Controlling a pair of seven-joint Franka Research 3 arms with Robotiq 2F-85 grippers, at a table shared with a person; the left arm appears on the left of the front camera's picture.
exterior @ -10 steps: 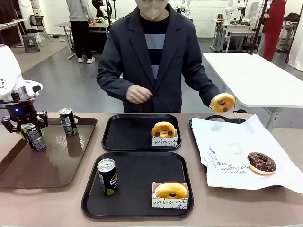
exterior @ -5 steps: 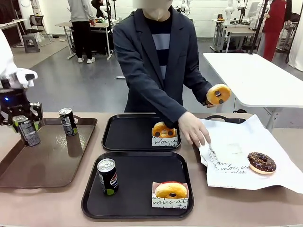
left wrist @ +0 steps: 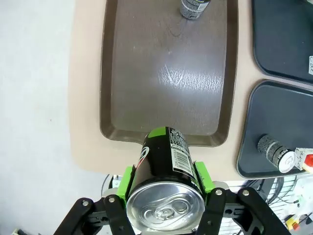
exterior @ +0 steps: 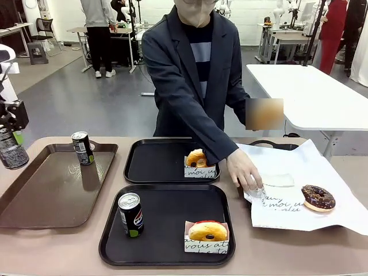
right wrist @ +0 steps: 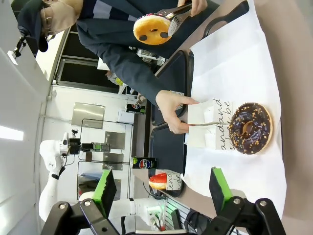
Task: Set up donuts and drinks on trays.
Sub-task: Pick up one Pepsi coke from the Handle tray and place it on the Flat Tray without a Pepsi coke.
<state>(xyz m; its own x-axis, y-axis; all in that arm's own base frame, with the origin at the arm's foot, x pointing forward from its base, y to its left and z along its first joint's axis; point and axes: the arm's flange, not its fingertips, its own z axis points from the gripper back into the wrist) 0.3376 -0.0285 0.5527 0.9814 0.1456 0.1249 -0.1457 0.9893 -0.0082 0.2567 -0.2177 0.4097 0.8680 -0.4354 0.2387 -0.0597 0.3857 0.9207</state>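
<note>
While the left claw [left wrist: 165, 178] pinched the lifted can [left wrist: 166, 169] between its green pads, out past the 9 o'clock end of the brown tray [exterior: 34, 201], the right claw [right wrist: 162, 188] was spread wide with nothing in it. The brown tray held one standing can [exterior: 83, 148] at its 12 o'clock end. The near black tray [exterior: 167, 253] held an upright can [exterior: 131, 214] at 9 o'clock and a sleeved donut [exterior: 207, 232] at 4 o'clock. The far black tray [exterior: 149, 172] held one far donut [exterior: 198, 159] at 3 o'clock. At the table's 3 o'clock side, the white paper [exterior: 299, 221] had a chocolate donut [exterior: 317, 197] on it, and a person's hand [exterior: 244, 169] held a paper sleeve over the paper.
</note>
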